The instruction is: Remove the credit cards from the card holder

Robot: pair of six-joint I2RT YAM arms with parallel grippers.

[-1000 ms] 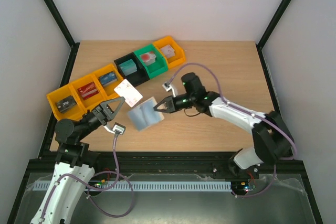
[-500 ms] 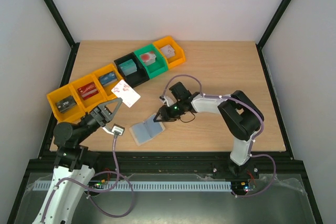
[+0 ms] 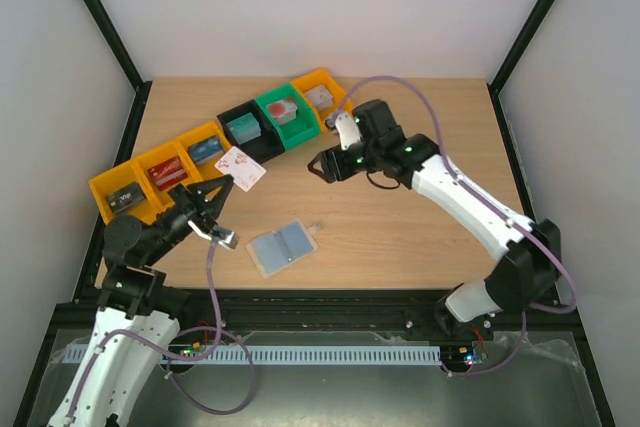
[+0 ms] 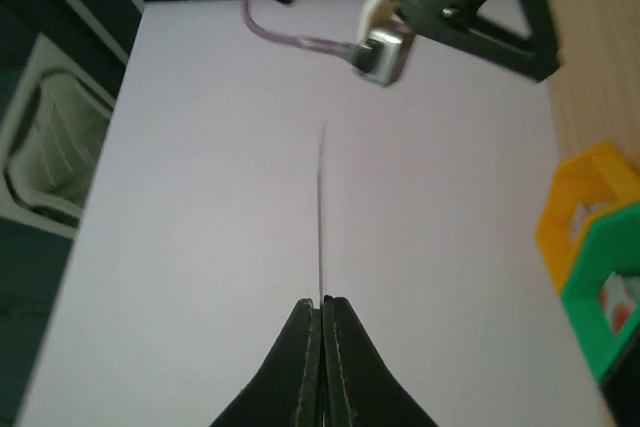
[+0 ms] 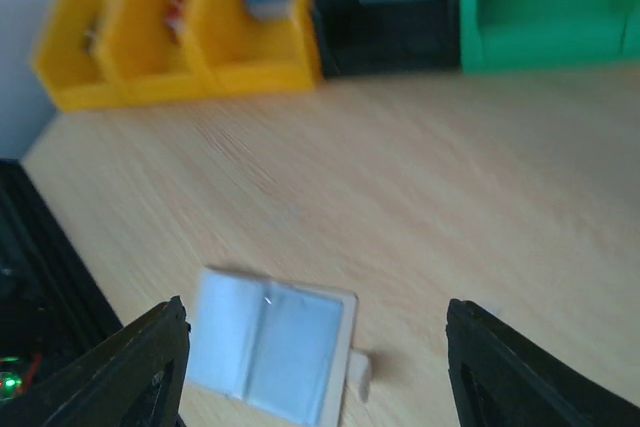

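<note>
The holder [image 3: 282,247] lies flat and spread open on the table [image 3: 433,132], its pale blue pockets facing up, with neither arm touching it. Up and to the left of it, the left claw [image 3: 226,185] is pinched shut on a whitish card [image 3: 241,167] with pink-red marks and holds it in the air. The wrist view shows the card edge-on as a thin line rising from the closed fingertips, so the grip is on one narrow edge, which looks to me like the natural hold for sliding a card out of a pocket. The card hangs between the holder and the row of bins [image 5: 250,75] behind it, and I would guess one of those is where it is headed. The right claw [image 3: 322,164] is above and to the right of the holder with its fingers spread wide and nothing in them. Its camera looks down on the open wallet, which it has let go of and is moving up and away from. I cannot tell whether the pockets hold more.
</note>
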